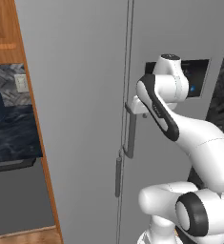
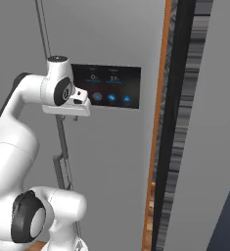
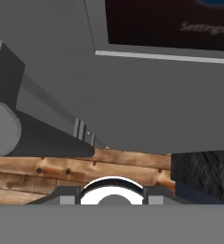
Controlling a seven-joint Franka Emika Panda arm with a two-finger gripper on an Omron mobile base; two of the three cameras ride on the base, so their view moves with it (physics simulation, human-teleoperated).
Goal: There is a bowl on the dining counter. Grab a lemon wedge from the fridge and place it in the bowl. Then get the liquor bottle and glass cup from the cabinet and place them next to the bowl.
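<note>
The grey two-door fridge [image 1: 80, 119] [image 2: 111, 162] stands right before me with both doors shut. Its black dispenser panel [image 1: 200, 76] [image 2: 109, 86] [image 3: 170, 21] is on the right door. My gripper [image 1: 136, 110] [image 2: 73, 117] points downward at the top end of the right door's vertical bar handle [image 1: 131, 138] [image 2: 62, 166]. In the hand view that handle [image 3: 46, 136] runs close by on the left, toward the floor. Whether the fingers close on it cannot be made out. The bowl, lemon wedge, liquor bottle and glass cup are out of view.
The left door's handle [image 1: 118, 176] hangs lower, just beside the door seam. An orange-brown wooden side panel [image 1: 37, 124] borders the fridge on the left, with a dark marble worktop [image 1: 13, 136] beyond it. A wooden strip [image 2: 158, 147] and dark wall edge the right. Wooden floor [image 3: 85, 167] lies below.
</note>
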